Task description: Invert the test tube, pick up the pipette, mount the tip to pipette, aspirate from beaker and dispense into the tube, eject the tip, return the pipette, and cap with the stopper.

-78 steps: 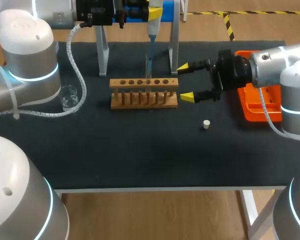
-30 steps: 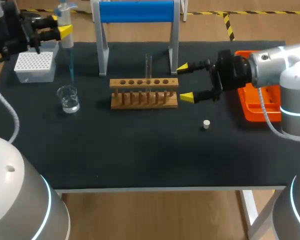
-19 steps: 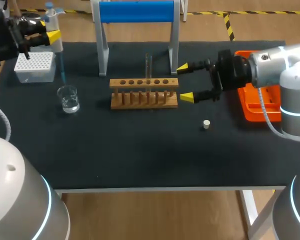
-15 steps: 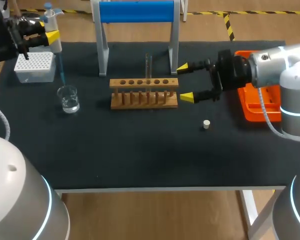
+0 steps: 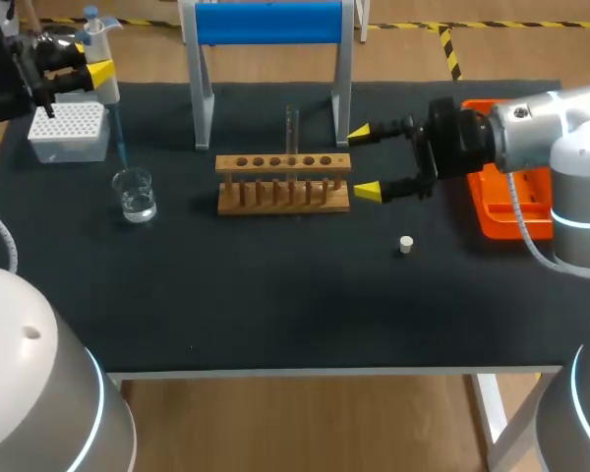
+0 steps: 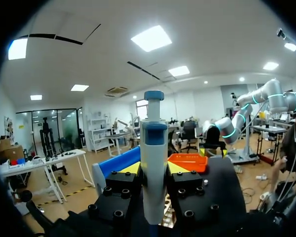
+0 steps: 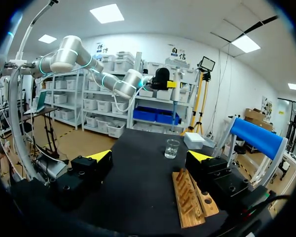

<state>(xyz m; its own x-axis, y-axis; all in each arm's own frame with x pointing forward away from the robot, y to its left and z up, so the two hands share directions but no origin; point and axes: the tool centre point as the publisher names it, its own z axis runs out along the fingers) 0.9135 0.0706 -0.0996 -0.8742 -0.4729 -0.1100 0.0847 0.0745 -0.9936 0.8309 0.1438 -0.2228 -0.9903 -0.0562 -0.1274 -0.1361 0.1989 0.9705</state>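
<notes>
My left gripper [image 5: 90, 71] is shut on the white pipette [image 5: 105, 61] at the table's far left. The pipette's blue tip [image 5: 119, 138] hangs beside the tip box [image 5: 69, 131], just above the glass beaker [image 5: 136, 194] holding clear liquid. In the left wrist view the pipette [image 6: 154, 163] stands upright between the fingers of the left gripper [image 6: 154, 170]. A test tube [image 5: 291, 131] stands upright in the wooden rack [image 5: 283, 183]. My right gripper [image 5: 366, 162] is open at the rack's right end, holding nothing. The small white stopper [image 5: 406, 244] lies on the mat in front of it.
The blue-topped pipette stand [image 5: 270, 24] rises behind the rack. An orange tray [image 5: 501, 211] sits at the right edge under my right arm. From the right wrist, the rack [image 7: 189, 198] lies by one finger, with the beaker [image 7: 172, 148] and tip box [image 7: 193, 140] beyond.
My left arm has carried the pipette from above the rack's test tube to the far left, and now holds it still. The right arm has stayed still.
</notes>
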